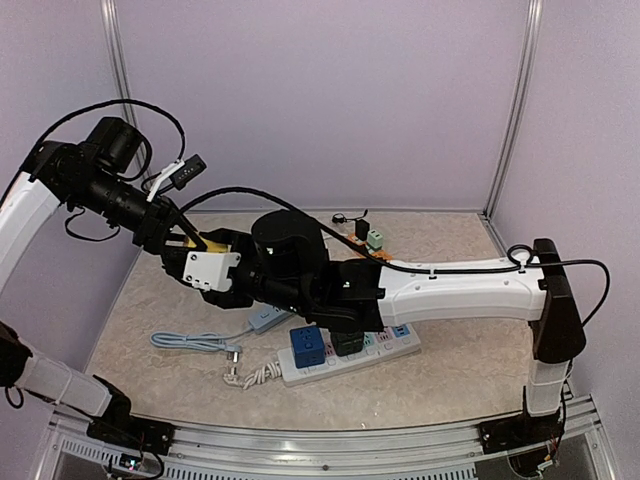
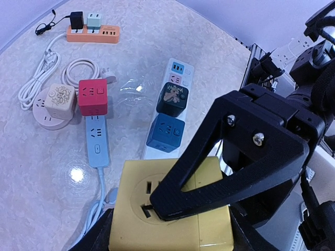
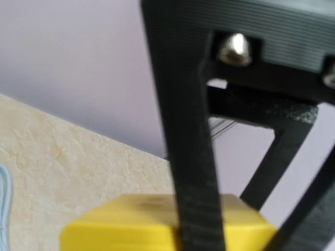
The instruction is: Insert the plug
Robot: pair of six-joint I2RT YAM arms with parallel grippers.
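Left gripper (image 1: 195,240), top view: clamped on yellow cube plug (image 1: 210,242), held high above table (image 1: 450,240). Right gripper (image 1: 208,265) brought against same cube, likely for handover or regrasp; grip by right cannot be told.

Left wrist view: black finger (image 2: 225,172) of right gripper laid across cube's socket face. White power strip (image 2: 179,69) below, free sockets judged as target.

Right wrist view: finger crossing cube, blurred.

Table surface beige, marbled, glossy; cell enclosed by lilac walls.
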